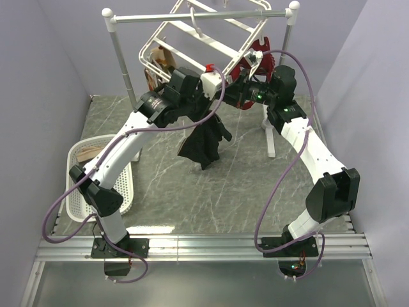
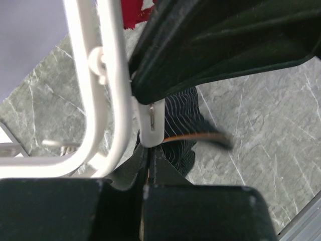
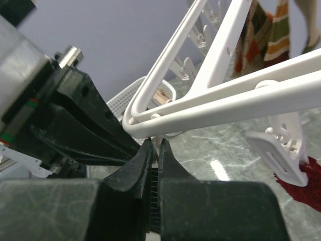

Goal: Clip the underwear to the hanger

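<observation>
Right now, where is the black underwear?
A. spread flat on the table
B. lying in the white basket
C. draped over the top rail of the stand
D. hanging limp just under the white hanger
D: the underwear dangles in a limp bunch from the left gripper, just under the hanger, well apart from the basket.
</observation>
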You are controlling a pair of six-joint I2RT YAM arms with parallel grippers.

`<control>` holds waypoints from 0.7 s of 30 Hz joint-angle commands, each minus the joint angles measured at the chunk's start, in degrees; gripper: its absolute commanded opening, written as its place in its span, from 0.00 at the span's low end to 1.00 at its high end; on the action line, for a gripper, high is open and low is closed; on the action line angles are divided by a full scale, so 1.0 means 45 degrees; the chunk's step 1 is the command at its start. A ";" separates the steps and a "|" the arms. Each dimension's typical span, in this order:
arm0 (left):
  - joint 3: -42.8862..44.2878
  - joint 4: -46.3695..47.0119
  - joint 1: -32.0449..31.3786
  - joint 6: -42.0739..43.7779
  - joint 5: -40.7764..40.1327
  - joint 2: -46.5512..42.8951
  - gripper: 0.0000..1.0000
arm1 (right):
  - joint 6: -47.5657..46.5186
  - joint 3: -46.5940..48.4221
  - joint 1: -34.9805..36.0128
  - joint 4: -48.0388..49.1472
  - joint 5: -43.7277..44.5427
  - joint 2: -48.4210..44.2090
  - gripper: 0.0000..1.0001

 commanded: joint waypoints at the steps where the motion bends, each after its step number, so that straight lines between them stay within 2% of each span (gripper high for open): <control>1: -0.0757 0.1993 0.0004 -0.0290 -0.0734 -0.0868 0.00 | 0.0895 0.0036 0.0378 0.1115 -0.0829 -0.0340 0.00; 6: -0.1071 0.1757 0.0043 -0.0309 -0.0948 -0.1221 0.00 | 0.1150 0.0056 0.0378 0.1447 -0.0965 -0.0281 0.00; 16: -0.0329 0.1388 0.0316 -0.0856 -0.0870 -0.0889 0.00 | 0.0701 -0.0198 0.0359 0.1857 -0.1414 -0.0340 0.00; 21: -0.1050 0.1913 0.0433 -0.1518 -0.0968 -0.1454 0.00 | 0.1051 -0.0257 0.0379 0.2131 -0.1414 -0.0281 0.00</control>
